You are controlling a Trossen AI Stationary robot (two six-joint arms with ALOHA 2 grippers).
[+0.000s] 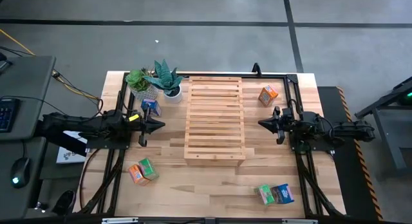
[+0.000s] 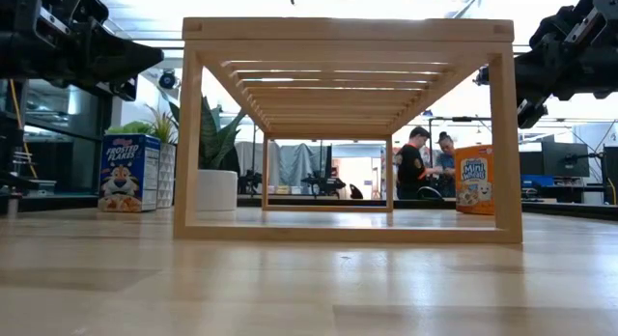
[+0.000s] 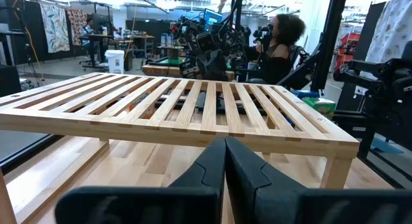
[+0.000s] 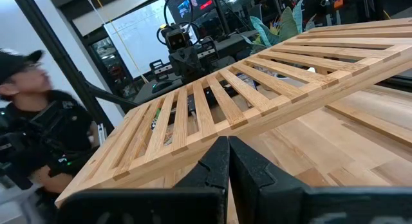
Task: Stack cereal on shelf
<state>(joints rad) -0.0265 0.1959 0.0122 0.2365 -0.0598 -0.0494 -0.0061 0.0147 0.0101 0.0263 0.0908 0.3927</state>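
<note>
The wooden table (image 1: 212, 185) carries the shelf (image 1: 214, 118) at centre, long axis running front to back. Both the left gripper (image 1: 159, 125) and right gripper (image 1: 262, 123) flank it, fingers pressed together, empty. The blue cereal box (image 1: 150, 107) lies just beside the left gripper, the nearer arm.

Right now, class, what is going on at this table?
Nothing is being handled yet. The left end effector and the right end effector are both shut and empty, facing the shelf from either side. No cereal is on it: one blue box stands by the plants, an orange box lies far right, and two pairs sit near the front edge.
</note>
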